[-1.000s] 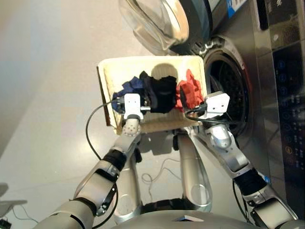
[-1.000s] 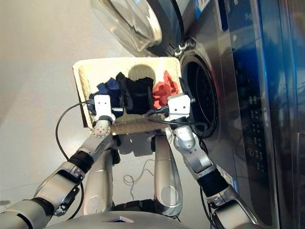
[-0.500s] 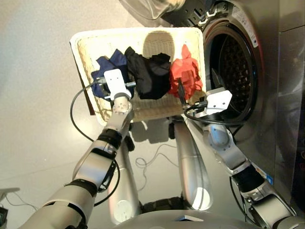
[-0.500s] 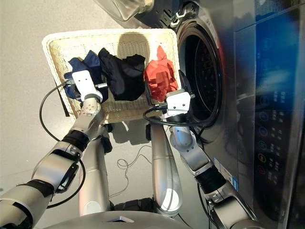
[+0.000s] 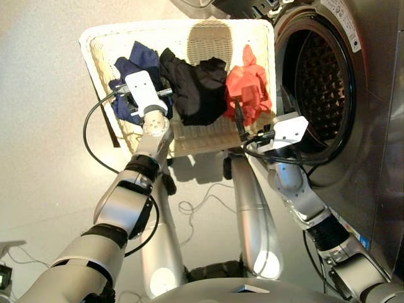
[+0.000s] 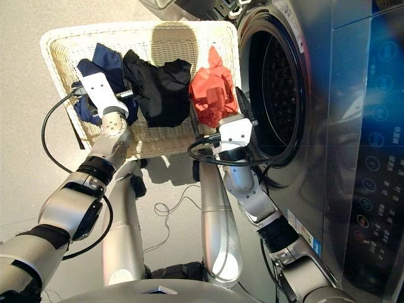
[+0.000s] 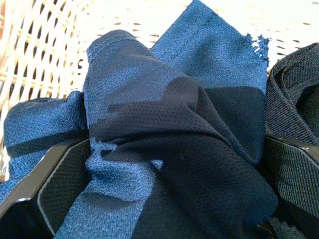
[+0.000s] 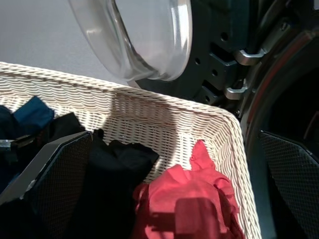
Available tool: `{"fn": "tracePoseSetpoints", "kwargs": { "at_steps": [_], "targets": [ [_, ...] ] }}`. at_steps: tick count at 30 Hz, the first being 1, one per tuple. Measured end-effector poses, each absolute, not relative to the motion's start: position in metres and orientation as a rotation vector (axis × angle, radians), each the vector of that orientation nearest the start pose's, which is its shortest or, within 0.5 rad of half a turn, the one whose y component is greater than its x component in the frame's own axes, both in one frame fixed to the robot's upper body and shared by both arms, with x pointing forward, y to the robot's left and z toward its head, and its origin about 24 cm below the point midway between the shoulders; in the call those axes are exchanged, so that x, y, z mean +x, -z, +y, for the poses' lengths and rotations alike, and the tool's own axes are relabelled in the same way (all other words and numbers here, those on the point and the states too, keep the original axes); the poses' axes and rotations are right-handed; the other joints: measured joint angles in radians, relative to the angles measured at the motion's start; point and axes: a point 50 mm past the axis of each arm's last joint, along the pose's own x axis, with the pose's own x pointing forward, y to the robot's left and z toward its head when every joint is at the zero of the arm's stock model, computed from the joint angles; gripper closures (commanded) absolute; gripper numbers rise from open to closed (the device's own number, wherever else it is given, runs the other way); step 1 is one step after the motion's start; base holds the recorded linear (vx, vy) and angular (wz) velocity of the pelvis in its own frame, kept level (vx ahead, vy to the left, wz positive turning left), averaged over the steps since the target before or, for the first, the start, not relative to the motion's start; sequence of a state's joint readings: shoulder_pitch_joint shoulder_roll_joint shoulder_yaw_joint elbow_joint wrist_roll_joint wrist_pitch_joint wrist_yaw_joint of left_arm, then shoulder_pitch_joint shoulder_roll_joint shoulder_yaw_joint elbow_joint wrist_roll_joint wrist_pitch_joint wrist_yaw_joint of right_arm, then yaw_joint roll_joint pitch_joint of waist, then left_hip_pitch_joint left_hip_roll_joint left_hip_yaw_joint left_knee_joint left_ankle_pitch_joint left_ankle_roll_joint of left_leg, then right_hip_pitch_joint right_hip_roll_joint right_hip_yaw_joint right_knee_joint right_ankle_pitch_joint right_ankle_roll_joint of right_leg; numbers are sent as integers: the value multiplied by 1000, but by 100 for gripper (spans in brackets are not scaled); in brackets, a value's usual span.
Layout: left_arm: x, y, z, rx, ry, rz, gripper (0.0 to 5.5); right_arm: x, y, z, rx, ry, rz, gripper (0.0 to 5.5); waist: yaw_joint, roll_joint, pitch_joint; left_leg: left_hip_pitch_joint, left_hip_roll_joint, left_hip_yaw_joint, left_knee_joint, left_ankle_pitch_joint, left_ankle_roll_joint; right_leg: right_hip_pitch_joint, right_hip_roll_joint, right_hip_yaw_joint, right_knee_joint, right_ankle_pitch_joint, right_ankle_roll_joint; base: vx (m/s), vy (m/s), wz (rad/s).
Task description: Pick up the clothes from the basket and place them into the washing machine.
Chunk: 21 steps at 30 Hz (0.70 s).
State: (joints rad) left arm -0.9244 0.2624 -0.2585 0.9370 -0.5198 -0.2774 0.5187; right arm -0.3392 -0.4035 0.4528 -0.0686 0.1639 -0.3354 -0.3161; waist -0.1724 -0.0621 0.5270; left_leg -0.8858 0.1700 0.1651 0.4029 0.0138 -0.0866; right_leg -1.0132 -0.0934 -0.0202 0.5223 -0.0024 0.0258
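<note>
3 clothes in row along basket, L gripper fingers straddling navy, R gripper wide

navy garment: the left gripper covers its middle in the head views; in the left wrist view it runs off the picture's edge.
black garment: its underside is hidden against the basket.
red garment: the right gripper hides its near edge.
door: cut off by the edge in every view.
drum: deep interior too dark to tell.
panel: symbols too small to read.
</note>
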Motion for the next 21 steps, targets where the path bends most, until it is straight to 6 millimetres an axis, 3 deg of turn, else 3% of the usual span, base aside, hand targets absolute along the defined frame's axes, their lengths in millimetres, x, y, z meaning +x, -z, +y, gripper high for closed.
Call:
{"fn": "tracePoseSetpoints", "kwargs": {
  "at_steps": [8, 14, 17, 21],
  "targets": [
    [396, -145, 168, -121, -381, -187, 550, 275, -146, -104, -114, -249, -607, 0, 4, 0, 0, 10, -7, 2, -20, 6, 2, 7, -5, 0, -5, 2, 0, 0, 0, 0],
    [373, -116, 152, -175, -309, -174, 550, 284, -133, -106, -102, -203, -541, 0, 10, 0, 0, 129, -35, 10, -148, 43, 0, 89, -18, -2, -63, 14, 0, 0, 0, 0],
    [353, -104, 142, -212, -250, -187, 550, 291, -123, -110, -81, -152, -488, 0, 23, 4, 0, 195, -54, 20, -222, 67, 5, 135, -29, 1, -94, 16, 9, 0, 0, 0],
    [332, -105, 131, -255, -142, -236, 550, 295, -118, -119, -95, -110, -455, 0, 72, 34, 3, 253, -76, 21, -287, 91, 16, 182, -46, -3, -130, 22, 23, 0, 0, 0]
  ]
}}
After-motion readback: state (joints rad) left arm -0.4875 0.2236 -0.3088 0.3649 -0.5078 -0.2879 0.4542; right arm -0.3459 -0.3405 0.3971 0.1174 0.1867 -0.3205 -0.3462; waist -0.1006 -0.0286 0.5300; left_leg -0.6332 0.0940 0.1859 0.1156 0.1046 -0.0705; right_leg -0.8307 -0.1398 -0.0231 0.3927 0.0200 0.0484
